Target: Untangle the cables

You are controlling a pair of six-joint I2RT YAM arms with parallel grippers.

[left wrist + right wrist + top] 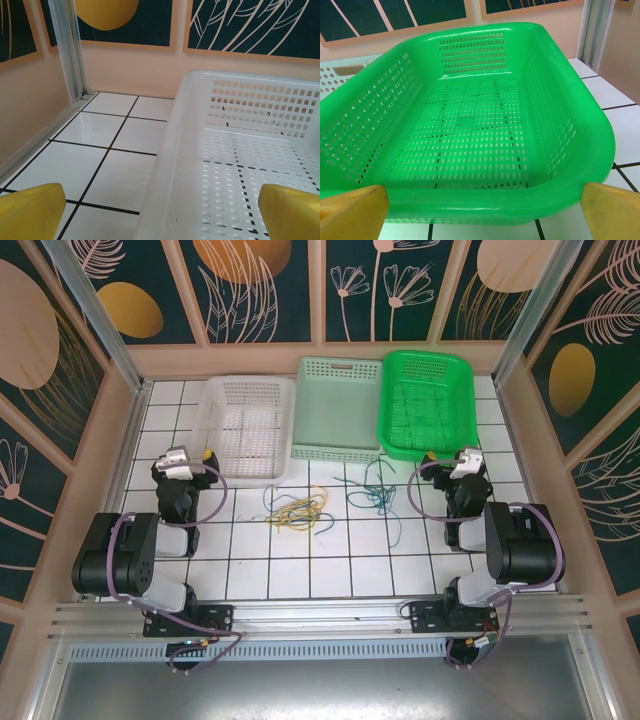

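The cables lie loose on the white tiled table between the two arms. A yellow and blue tangle (298, 510) sits at the middle, and a dark teal and blue bunch (372, 490) lies just right of it. My left gripper (186, 454) stands open well left of the tangle, its yellow fingertips (35, 206) wide apart with nothing between them. My right gripper (458, 453) stands open right of the teal bunch, nothing between its yellow fingertips (612, 212).
Three baskets line the back of the table: a white one (212, 430), a pale green one (300, 415) and a bright green one (386, 415). The white basket's rim (170, 165) is just ahead of my left gripper, the bright green basket's rim (495, 205) just ahead of my right.
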